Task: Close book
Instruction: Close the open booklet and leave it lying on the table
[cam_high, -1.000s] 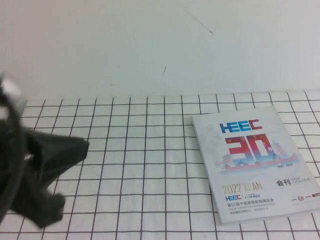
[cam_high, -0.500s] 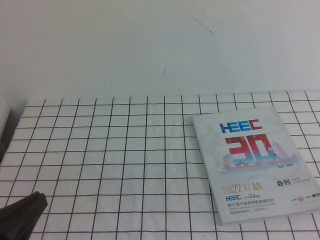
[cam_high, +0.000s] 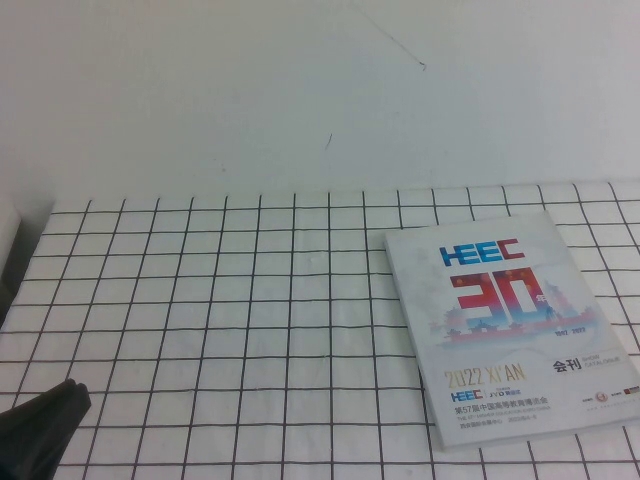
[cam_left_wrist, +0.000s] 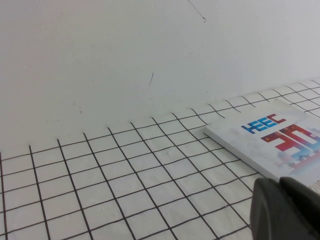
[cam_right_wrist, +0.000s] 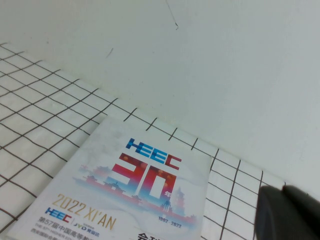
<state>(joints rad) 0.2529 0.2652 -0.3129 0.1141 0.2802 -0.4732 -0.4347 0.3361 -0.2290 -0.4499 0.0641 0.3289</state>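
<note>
The book (cam_high: 510, 330) lies closed and flat on the right side of the grid cloth (cam_high: 250, 330), front cover up, with "HEEC 30" printed on it. It also shows in the left wrist view as the book (cam_left_wrist: 280, 145) and in the right wrist view as the book (cam_right_wrist: 125, 190). My left gripper (cam_high: 40, 425) is low at the near left corner, far from the book; in its wrist view the left gripper (cam_left_wrist: 285, 207) has its fingers pressed together on nothing. My right gripper (cam_right_wrist: 287, 212) is out of the high view, shut and empty, near the book's right side.
A plain white wall (cam_high: 300, 90) rises right behind the cloth's far edge. The cloth's left edge (cam_high: 30, 260) runs along a grey strip at the frame's side.
The left arm has pulled back from the left middle of the cloth down to the near left corner. The book has not moved.
</note>
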